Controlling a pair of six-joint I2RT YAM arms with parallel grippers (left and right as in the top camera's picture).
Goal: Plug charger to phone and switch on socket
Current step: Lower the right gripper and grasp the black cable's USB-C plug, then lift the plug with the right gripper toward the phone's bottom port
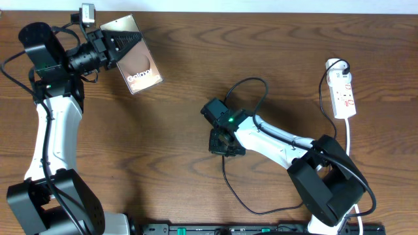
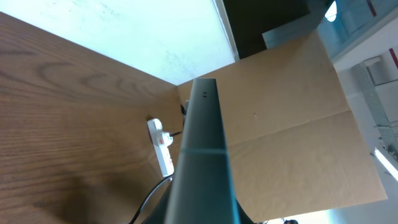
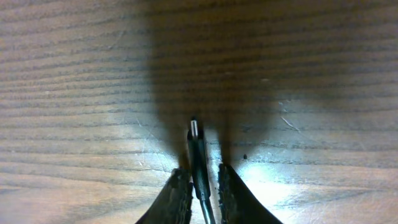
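at the top left of the overhead view, the left gripper (image 1: 123, 40) is clamped on the upper end of the phone (image 1: 140, 68). the phone sits skewed to the table edges, its brown-black face with white "galaxy" lettering turned up toward the camera. in the left wrist view the phone (image 2: 202, 155) shows edge-on as a narrow grey-teal strip with two small holes near its far end. its lower end is clear of the wooden table (image 1: 183, 183).

near table centre, well apart from the phone, the right gripper (image 1: 225, 142) points down at the wood. in the right wrist view its fingers (image 3: 177, 196) are closing on both sides of the charger (image 3: 198, 155), with the slim plug tip and its small metal end poking out beyond them, just above the table surface. the black cable (image 1: 224, 168) trails from the gripper toward the near edge. another stretch loops behind the wrist.

at the right edge lies the socket (image 1: 343, 91), a white power strip with red markings, with a white plug at its far end and a white cord (image 1: 349, 140) running back along the table. switch position not readable. it also shows small in the left wrist view (image 2: 161, 146), beside a brown cardboard panel (image 2: 292, 124).
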